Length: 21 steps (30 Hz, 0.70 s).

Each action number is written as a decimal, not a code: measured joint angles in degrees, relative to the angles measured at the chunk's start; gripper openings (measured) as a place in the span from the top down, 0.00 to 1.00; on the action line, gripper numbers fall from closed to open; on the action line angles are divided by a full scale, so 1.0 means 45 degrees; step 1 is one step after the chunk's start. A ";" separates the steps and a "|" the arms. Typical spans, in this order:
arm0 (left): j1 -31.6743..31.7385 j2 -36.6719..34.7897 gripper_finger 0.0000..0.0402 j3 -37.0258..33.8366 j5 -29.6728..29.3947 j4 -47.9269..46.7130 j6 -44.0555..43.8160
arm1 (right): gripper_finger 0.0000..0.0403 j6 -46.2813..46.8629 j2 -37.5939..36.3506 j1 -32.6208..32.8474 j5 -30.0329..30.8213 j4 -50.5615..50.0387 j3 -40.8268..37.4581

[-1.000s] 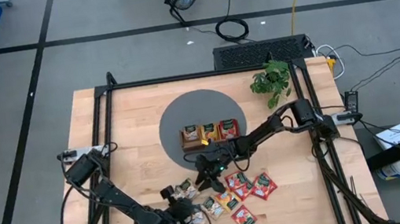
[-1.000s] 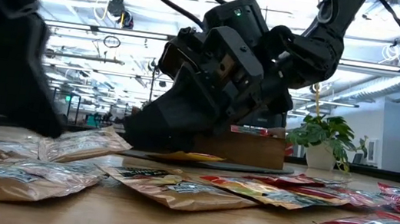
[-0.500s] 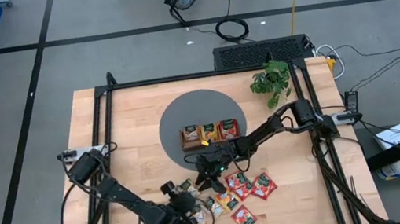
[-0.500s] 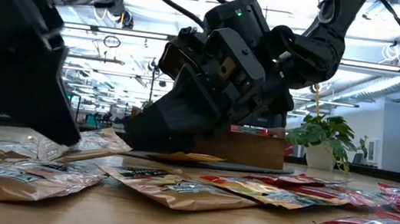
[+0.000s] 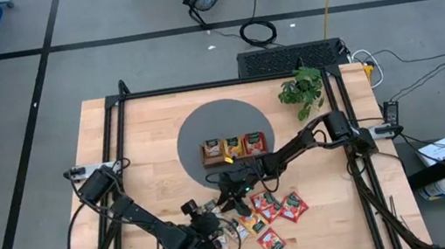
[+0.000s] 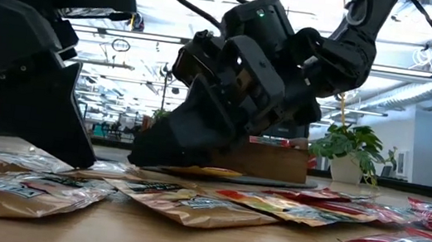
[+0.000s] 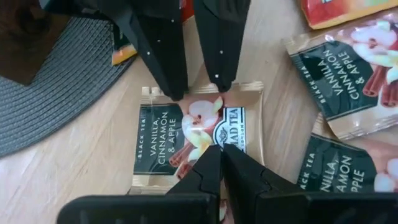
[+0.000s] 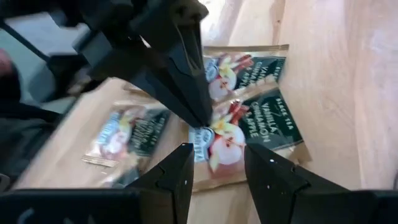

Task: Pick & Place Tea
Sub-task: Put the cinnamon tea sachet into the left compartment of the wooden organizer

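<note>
A dark green tea sachet point(image 7: 158, 146) lies flat on the wood beside the grey mat. It also shows in the right wrist view point(image 8: 264, 124). My left gripper point(image 7: 219, 149) is shut, with its tips on the middle of this sachet; from above it sits near the table's near edge point(image 5: 209, 218). My right gripper point(image 8: 217, 149) is open and faces it from the far side point(image 5: 228, 199). Its two fingers point(image 7: 168, 62) stand at the sachet's far edge. More red, orange and green sachets point(image 5: 271, 214) lie flat nearby. My left gripper presses its shut fingertips down on the label in the middle of the green sachet point(image 7: 233, 130). It comes slanting down from the table's near side. The sachet lies flat on the table under them. My right gripper has its open fingertips at the sachet's far edge point(image 7: 199, 93); whether they touch it I cannot tell.
The brown wooden tray point(image 5: 206, 152) stands on the round grey mat point(image 5: 205, 127), with sachets in its compartments. A potted plant point(image 5: 300, 88) stands at the far right. Loose sachets point(image 6: 188, 203) crowd the near part of the table. Black frame rails point(image 5: 119, 140) run along the table's sides.
My left gripper has moved from the near edge toward the right gripper and come down on the green sachet with shut fingers. In the low view, the sachet that stood tipped up there now lies flatter.
</note>
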 joint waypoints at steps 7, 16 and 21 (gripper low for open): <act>-0.0251 -0.0056 0.94 0.0119 -0.0435 0.0170 0.0313 | 0.68 -0.1331 -0.0520 -0.0030 0.0934 -0.0554 -0.0050; -0.0172 -0.0118 0.94 0.0751 -0.0295 0.0821 0.1103 | 0.68 -0.2431 -0.0525 0.0042 0.1378 -0.0454 -0.0034; -0.0024 -0.0075 0.94 0.0572 0.0494 0.0916 0.0658 | 0.68 -0.2625 -0.0544 -0.0063 0.1340 -0.0427 -0.0029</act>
